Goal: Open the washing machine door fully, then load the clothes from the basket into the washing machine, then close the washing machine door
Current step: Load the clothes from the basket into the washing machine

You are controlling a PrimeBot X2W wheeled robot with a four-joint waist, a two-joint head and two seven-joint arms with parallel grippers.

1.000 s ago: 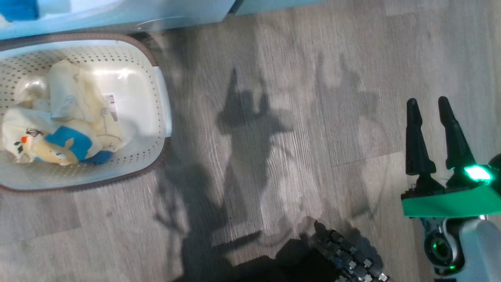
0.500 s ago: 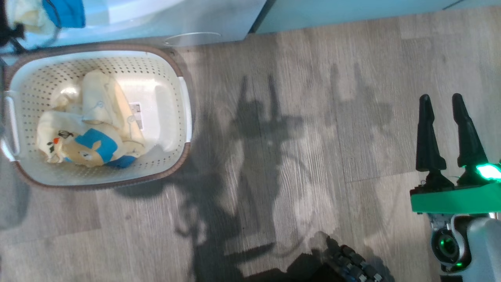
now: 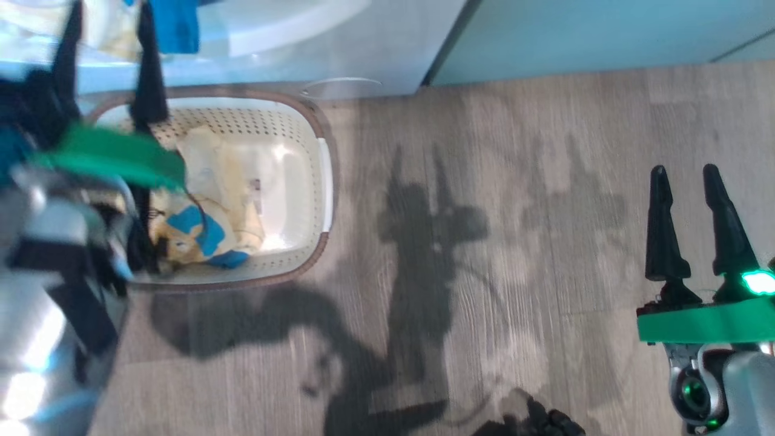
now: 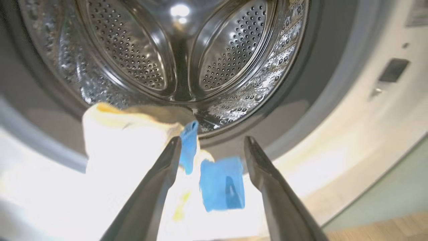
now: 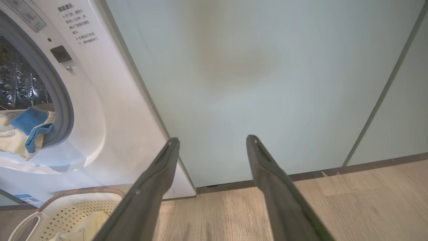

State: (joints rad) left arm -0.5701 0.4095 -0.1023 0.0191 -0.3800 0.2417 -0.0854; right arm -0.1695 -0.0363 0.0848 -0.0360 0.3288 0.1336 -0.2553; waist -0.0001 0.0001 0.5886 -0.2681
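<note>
- Open room: bare grey wood floor [image 3: 545,151] runs from the basket [image 3: 325,181] across to your right gripper [image 3: 685,178], with only shadows on it.
- Back edge: the white washing machine [image 5: 110,110] front meets the pale-green cabinet [image 5: 267,67] at a vertical seam. The basket sits tight against the washer's foot.
- The washer's round opening stands uncovered, so you have a straight way into the steel drum [image 4: 180,50].
- Left gripper [image 4: 212,140]: raised in front of the opening, fingers aimed into the drum, spread wide, gripping nothing. In the head view it is blurred, up over the basket's left end, and its forearm hides that end.
- Right gripper: low at your right, well apart from the basket, fingers pointing at the cabinet front. The fingers are wide apart and empty.
- Pale-yellow garment [image 4: 127,140] with blue trim: draped over the lower lip of the grey rubber ring [image 4: 301,110], part lying inside the drum, part hanging out the front. It is just past your left fingertips; can't tell if one brushes it.
- Basket: on the floor, cream with perforated walls, a brown rim and a white handle on its right side.
- It holds the clothes [image 3: 200,227], a cream piece and a bear print on a blue patch, bunched toward its left. The right part of the bottom is bare except for a small label.
</note>
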